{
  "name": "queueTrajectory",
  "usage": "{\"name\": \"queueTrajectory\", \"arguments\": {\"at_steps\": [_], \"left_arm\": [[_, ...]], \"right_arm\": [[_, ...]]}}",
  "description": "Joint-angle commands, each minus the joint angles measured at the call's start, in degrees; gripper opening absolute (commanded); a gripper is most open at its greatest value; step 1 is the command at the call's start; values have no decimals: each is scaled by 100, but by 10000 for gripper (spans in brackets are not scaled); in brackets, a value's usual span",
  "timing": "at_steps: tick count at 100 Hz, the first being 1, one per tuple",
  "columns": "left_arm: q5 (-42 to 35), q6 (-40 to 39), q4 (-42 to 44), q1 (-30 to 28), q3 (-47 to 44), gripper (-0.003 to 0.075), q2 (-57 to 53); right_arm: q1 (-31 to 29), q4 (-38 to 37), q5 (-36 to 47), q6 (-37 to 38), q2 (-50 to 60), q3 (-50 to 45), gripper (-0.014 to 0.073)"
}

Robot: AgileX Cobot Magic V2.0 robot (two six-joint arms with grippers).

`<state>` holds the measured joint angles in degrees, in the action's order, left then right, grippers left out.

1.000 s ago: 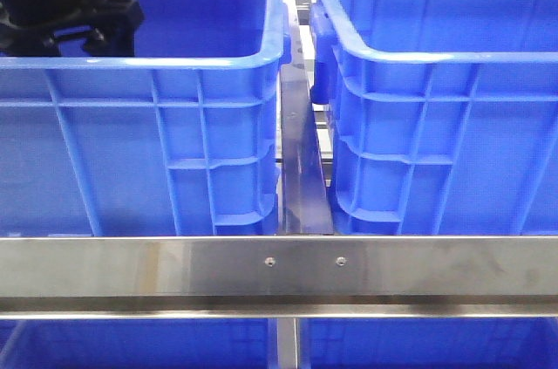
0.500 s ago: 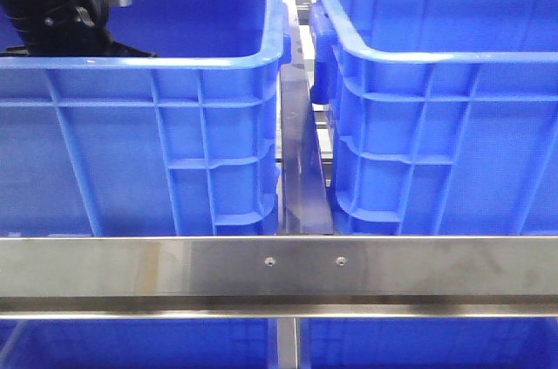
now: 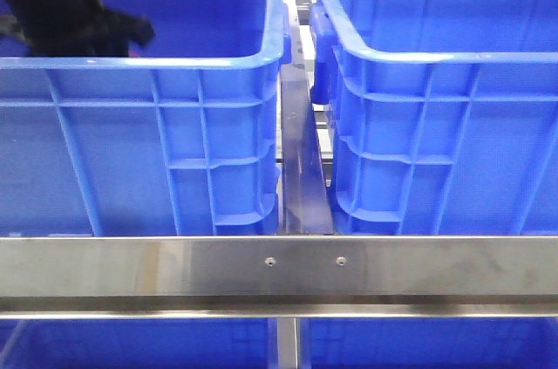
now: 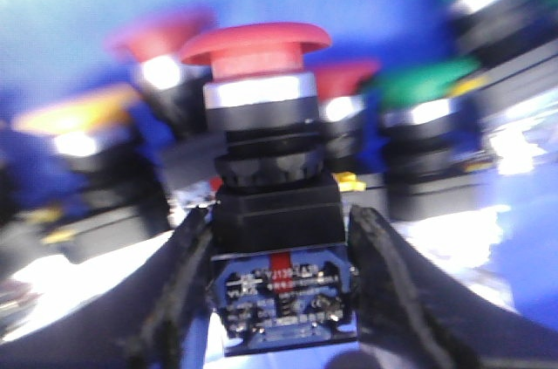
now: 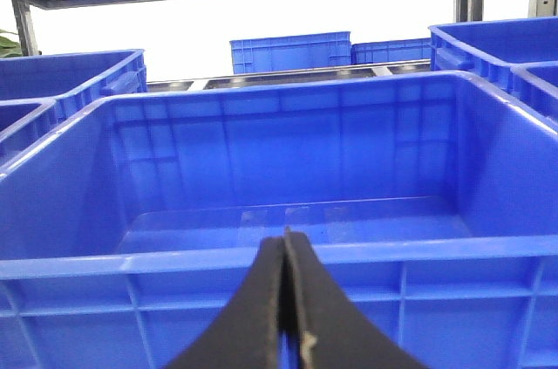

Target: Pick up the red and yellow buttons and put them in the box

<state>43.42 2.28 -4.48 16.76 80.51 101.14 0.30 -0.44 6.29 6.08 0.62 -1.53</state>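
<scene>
The left gripper (image 4: 283, 238) pinches 1 red button (image 4: 257, 46); crowded neighbours could snag it. The right gripper (image 5: 285, 299) is pressed together.

Front view: low, level, facing forward, close on two blue crates (image 3: 174, 142) behind steel rail (image 3: 279, 269) across lower frame. Left wrist view: very close, blurred, on red button (image 4: 261, 46). Right wrist view: level over crate rim (image 5: 279, 256), facing crate interior. Shared: blue crates.

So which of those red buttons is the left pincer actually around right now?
The sharp red mushroom-head button in the foreground, its black body between the left pincer fingers. The other red ones sit blurred behind it.
</scene>
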Motion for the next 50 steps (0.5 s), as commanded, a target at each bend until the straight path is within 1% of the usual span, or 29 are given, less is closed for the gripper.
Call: {"name": "queueTrajectory", "arguments": {"at_steps": [1, 15, 22, 38, 50], "left_arm": [[-179, 3, -77, 70, 170, -19, -676], [-34, 13, -77, 261, 170, -19, -1293], [-6, 13, -77, 458, 147, -19, -1602], [-6, 13, -77, 1212, -31, -19, -2234], [-6, 13, -77, 1903, -112, -19, -2552]], "right_arm": [[-15, -1, 496, -18, 143, 106, -68], [-15, -1, 496, -18, 143, 106, -68], [-15, -1, 496, -18, 143, 106, -68], [-15, -1, 496, -18, 143, 106, -68], [-15, -1, 496, -18, 143, 106, -68]]}}
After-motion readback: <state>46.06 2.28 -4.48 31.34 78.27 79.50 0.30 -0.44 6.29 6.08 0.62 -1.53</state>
